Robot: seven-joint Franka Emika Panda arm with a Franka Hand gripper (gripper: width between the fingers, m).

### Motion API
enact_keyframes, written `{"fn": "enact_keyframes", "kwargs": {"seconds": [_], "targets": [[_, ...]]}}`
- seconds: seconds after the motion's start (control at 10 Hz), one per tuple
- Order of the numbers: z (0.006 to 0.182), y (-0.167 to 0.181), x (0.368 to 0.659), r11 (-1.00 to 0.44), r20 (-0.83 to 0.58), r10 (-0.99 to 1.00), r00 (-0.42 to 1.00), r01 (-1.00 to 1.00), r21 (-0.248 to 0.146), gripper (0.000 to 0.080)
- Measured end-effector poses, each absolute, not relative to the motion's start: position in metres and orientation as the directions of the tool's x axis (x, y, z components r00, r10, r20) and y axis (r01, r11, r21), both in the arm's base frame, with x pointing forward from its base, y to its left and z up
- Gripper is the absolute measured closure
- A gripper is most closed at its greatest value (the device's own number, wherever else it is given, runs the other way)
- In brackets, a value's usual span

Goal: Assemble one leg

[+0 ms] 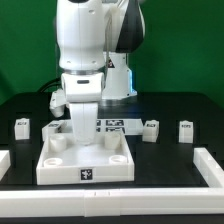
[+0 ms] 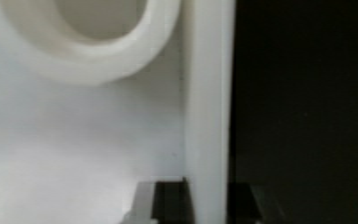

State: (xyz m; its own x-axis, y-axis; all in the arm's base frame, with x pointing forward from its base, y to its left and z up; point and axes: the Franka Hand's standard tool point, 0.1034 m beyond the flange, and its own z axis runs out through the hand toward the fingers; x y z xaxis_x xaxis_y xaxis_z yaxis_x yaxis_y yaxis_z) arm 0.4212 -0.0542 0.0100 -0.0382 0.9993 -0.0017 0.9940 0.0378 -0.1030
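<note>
My gripper [image 1: 82,112] hangs over the back middle part of the wide white panel [image 1: 88,165]. It is shut on the panel's raised back edge. In the wrist view the edge [image 2: 211,110] runs as a straight white strip out from between my dark fingers [image 2: 158,205], beside a round corner hole [image 2: 91,22] of the panel [image 2: 69,130]. Four legs lie on the black table: two at the left [image 1: 22,125] and two at the right [image 1: 150,128] [image 1: 186,131].
The marker board [image 1: 112,125] lies behind the panel, just right of my gripper. A low white border runs along the front [image 1: 110,215], the right [image 1: 210,165] and the left [image 1: 4,160] of the table. A green wall stands behind.
</note>
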Motion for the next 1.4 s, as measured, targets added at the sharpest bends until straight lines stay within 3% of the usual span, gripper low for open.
{"fn": "enact_keyframes", "kwargs": {"seconds": [0.5, 0.9, 1.4], "targets": [[0.008, 0.009, 0.447, 0.018, 0.013, 1.000, -0.017, 0.997, -0.078, 0.0733], [0.008, 0.029, 0.484, 0.044, 0.027, 0.999, -0.042, 0.998, -0.052, 0.0733], [0.007, 0.069, 0.493, -0.035, 0.030, 0.999, 0.036, 0.998, -0.046, 0.0734]]}}
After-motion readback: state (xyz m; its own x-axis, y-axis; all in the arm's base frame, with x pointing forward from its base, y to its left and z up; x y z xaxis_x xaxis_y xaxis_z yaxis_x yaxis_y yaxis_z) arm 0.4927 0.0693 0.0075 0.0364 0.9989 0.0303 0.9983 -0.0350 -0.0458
